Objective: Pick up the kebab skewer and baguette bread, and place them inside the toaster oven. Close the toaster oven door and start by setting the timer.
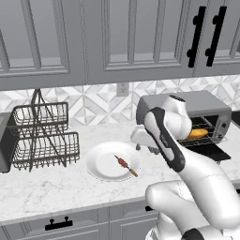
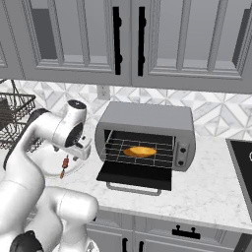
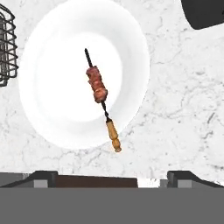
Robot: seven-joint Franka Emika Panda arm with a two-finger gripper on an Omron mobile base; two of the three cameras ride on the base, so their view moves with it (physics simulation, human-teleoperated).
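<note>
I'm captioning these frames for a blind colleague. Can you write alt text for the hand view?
Seen from above, a kebab skewer lies on a round white plate on a marbled counter, its wooden handle reaching past the plate's rim. The open jaws' two dark tips sit at the bottom edge, a wire rack at the left.

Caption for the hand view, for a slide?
Open gripper hovers above the kebab skewer lying on a white plate.
</note>
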